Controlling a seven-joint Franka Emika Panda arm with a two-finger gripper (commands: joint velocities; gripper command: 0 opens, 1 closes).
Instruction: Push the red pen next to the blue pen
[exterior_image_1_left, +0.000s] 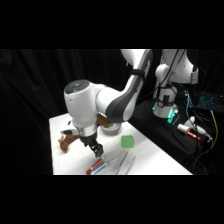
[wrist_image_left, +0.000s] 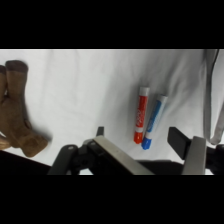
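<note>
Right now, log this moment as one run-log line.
phase: push looks done | slim red pen: beside slim blue-and-white pen, roughly parallel | gripper: above the pens, touching neither | brown plush toy: apart

Lit hard from above: white table (exterior_image_1_left: 155, 150) glaring, almost washed out in both views against the black backdrop (exterior_image_1_left: 30, 80). Soft shadows only, darkest at the foot of the brown object (wrist_image_left: 17, 107). Evenly lit red pen (wrist_image_left: 140, 114) and blue pen (wrist_image_left: 154, 122), barely shadowed. Dim beyond the table, save teal lights (exterior_image_1_left: 172, 117) by the arm's base.
</note>
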